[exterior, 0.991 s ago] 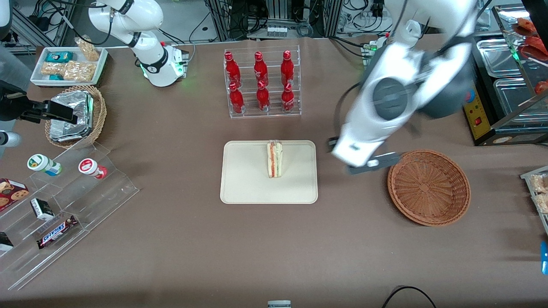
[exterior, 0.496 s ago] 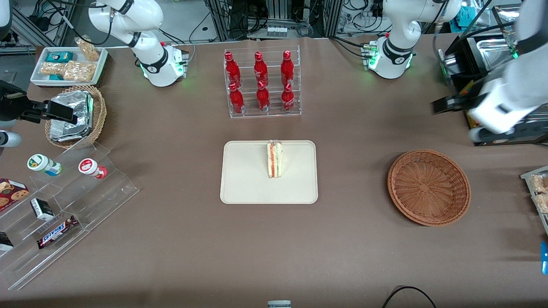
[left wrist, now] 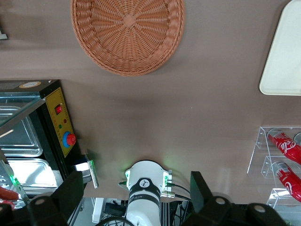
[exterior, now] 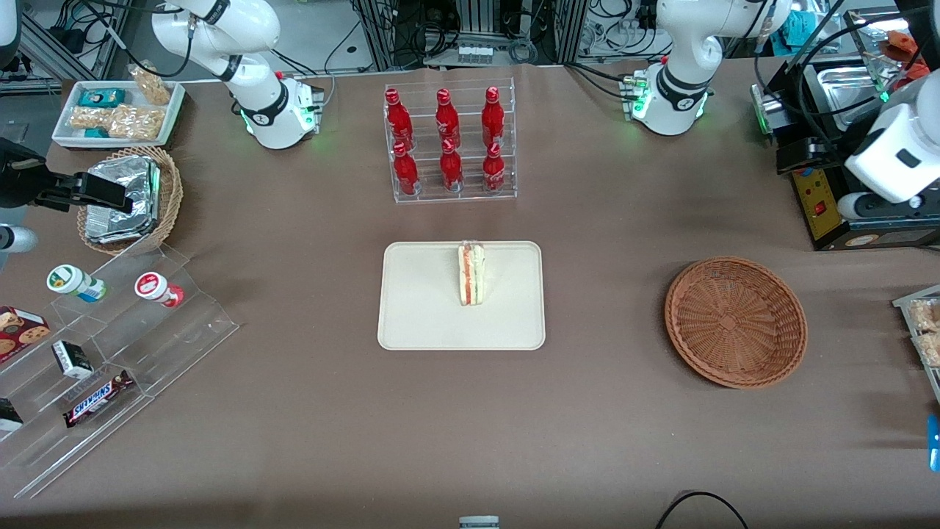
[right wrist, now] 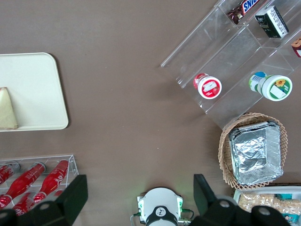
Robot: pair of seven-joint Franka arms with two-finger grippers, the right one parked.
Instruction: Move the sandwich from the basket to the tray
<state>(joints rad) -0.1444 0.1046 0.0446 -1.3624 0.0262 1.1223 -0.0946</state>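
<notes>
A triangular sandwich [exterior: 471,274] stands on its edge on a cream-beige tray [exterior: 418,308] in the middle of a brown-covered desk [exterior: 470,419], its orange-red and green filling layers showing as stripes down the side that faces up. It sits in the part of the tray farther from the front camera, touching nothing but the tray. In the right wrist view only one corner of the sandwich [right wrist: 7,115] shows, at the edge of the tray [right wrist: 33,89].

Toward the working arm's end of the desk, well apart from the tray, lies a wide, round reddish-brown wicker basket [exterior: 735,321] with nothing in it. From the left wrist camera the basket [left wrist: 127,35] and one rounded corner of the tray [left wrist: 284,61] both show on the bare desk.

The claw [left wrist: 136,193] is raised high at the working arm's end of the desk, near a black box with a yellow panel [exterior: 819,202] — well apart from the sandwich, with the basket lying between the two. Its two dark fingers [left wrist: 70,190] stand wide apart and hold nothing.

Farther from the front camera than the tray, a clear rack holds six red bottles [exterior: 445,139]. Toward the parked arm's end are a smaller tan basket with foil packs [exterior: 128,198], a white tray of snack packets [exterior: 117,112] and a stepped clear display stand [exterior: 110,353] with small cups and chocolate bars.
</notes>
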